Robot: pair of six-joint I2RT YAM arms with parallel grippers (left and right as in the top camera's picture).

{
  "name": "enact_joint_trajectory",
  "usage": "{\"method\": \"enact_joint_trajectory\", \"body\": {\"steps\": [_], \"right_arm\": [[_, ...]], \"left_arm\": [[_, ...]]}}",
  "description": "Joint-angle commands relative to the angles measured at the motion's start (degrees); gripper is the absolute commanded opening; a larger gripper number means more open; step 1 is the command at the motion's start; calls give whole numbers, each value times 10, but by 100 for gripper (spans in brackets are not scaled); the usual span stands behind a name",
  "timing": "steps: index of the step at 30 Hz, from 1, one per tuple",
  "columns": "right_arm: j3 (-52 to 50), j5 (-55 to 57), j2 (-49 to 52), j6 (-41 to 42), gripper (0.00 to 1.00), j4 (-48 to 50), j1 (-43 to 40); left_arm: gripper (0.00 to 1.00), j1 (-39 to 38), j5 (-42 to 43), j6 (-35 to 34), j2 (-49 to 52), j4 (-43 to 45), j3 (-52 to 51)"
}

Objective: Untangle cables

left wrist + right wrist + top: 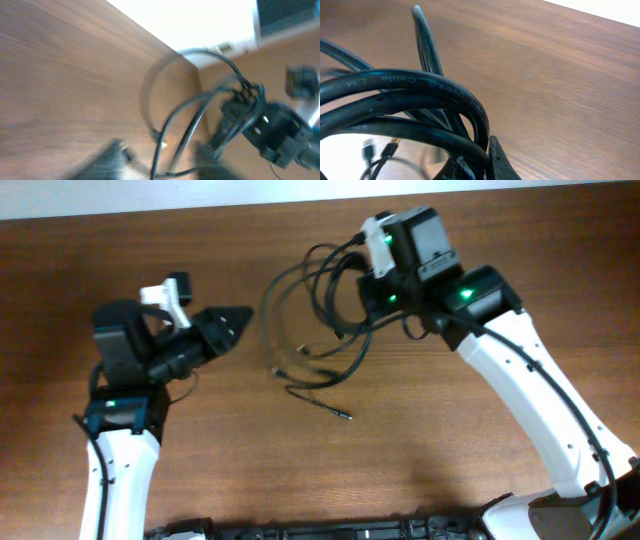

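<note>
1. Currently the right gripper (476,167) is clamped shut on the cables (420,82), with several black loops bunched over its fingertips. The bundle hangs centre-right above the table (300,470), toward the far side. Its loops fan out leftward and thin plug ends (350,417) trail toward the near side.
2. The left gripper (238,318) points at the leftmost loop from just beside it. Its wrist view is blurred, but the fingers look parted with nothing between them.
3. Because the right grip seems to take in several strands at once, a pull from either side would probably tighten the crossings instead of freeing one cord.
4. A blind closure by the left gripper could catch two overlapping loops, since the strands lie close together there.
5. The loose plug ends could snag inside a loop if the bundle is dragged across the wood.
6. The far edge of the table is near the right gripper, so a lift or pull that way risks draping cable over the side.
7. Bare wood lies open between the arms and toward the near side. That looks like the safer direction for spreading the cords.
</note>
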Motion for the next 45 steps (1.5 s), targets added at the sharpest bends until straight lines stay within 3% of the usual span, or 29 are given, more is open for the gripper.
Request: {"method": "enact_joint_trajectory", "body": {"steps": [1,9,16,23,30,34,36,37,42,45], "right_arm": [[-2,19,-3,13,4,4,-9],[-2,-59,-3,13,4,5,-9],[-2,-225,-3,14,4,33,-9],[-2,-292,-3,18,4,39,-3],[-2,-292,-3,17,4,44,31],[-2,-290,-3,17,4,40,37],[-2,-290,-3,17,4,34,37],[-2,-290,-3,17,4,30,37],[-2,-265,-3,17,4,26,37],[-2,-262,-3,17,4,26,37]], "left_arm": [[99,6,-29,7,-12,-1,4],[99,-2,127,99,-12,82,4],[99,-76,127,128,-11,89,4],[99,-149,82,127,-11,128,4],[100,-168,74,127,-11,129,4],[84,-169,71,127,-11,129,4],[65,-169,71,127,-11,129,4],[46,-169,71,127,-11,129,4],[0,-169,71,120,-11,127,4],[0,-169,71,116,-11,127,4]]}}
